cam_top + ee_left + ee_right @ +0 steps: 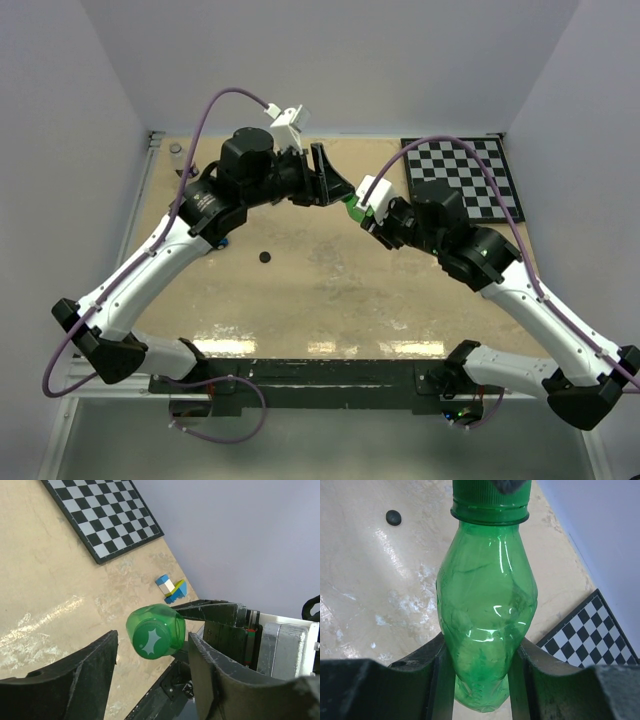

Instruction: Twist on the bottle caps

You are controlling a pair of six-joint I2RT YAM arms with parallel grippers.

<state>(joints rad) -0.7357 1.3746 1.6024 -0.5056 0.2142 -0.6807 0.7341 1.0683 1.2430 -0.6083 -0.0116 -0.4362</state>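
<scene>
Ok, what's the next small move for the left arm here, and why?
Probably close the left end effector on the green cap: it straddles the cap with gaps on both sides, while the right end effector is shut on the green bottle, bracing it for a twist.

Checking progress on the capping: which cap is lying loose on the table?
The black cap, lying alone on the tabletop; the green cap sits atop the neck of the green bottle.

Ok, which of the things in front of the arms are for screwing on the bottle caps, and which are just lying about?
For the job: green bottle, green cap on its neck, black cap lying loose, what looks like a small clear bottle at the far left.
Just lying about: checkerboard, toy bricks.
</scene>
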